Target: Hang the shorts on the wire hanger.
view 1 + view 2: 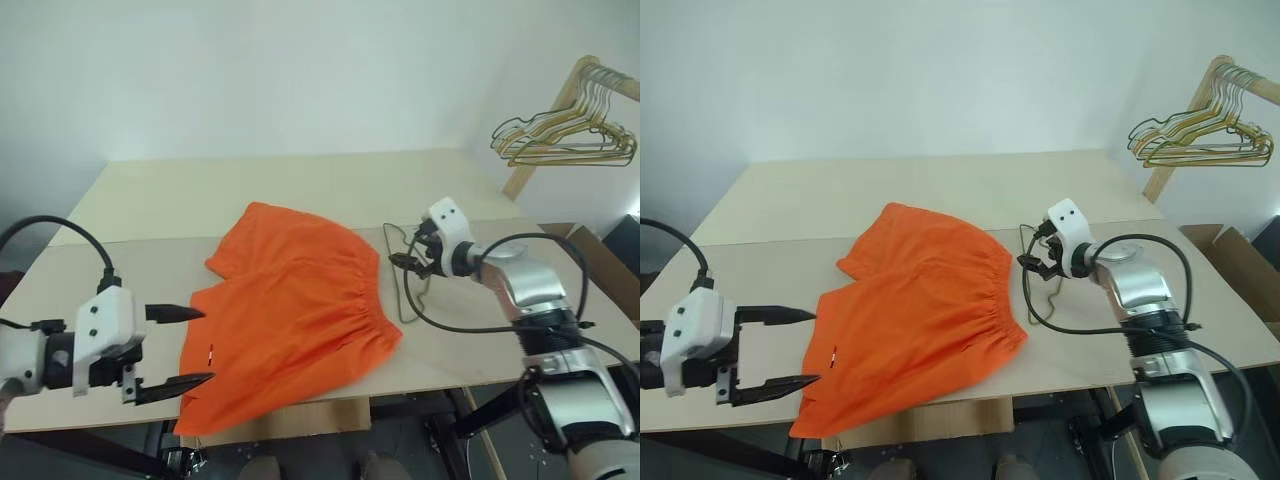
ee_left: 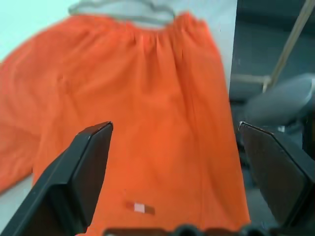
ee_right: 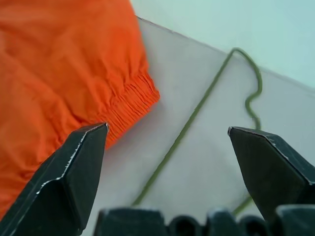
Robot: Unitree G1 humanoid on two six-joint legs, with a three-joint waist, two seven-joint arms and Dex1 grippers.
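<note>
We see the bright orange fabric shorts point(image 1: 290, 310) lying flat on the pale wooden desk point(image 1: 180, 200), in the middle of it, and one leg hangs a little over the near edge. The gathered elastic waistband point(image 1: 365, 290) is turned toward the right edge of the desk, and a small white tag point(image 1: 210, 353) sits on the leg close to the near edge. The thin dark olive-green wire hanger point(image 1: 400, 290) lies on the desk just beside the waistband, between the shorts and the right edge; in the left wrist view part of it seems to touch the waistband, but we cannot tell if it goes under the fabric.

The left tool point(image 1: 180, 345) hovers over the near left part of the desk, with its two black fingers wide apart and nothing between them; it points toward the near leg of the shorts. The right tool point(image 1: 405, 258) is above the hanger, near its hooked end, with its fingers also apart and empty.

Behind the far right corner of the desk, a bunch of gold and dark wire hangers point(image 1: 565, 135) hangs on a wooden rack point(image 1: 560, 110)
</note>
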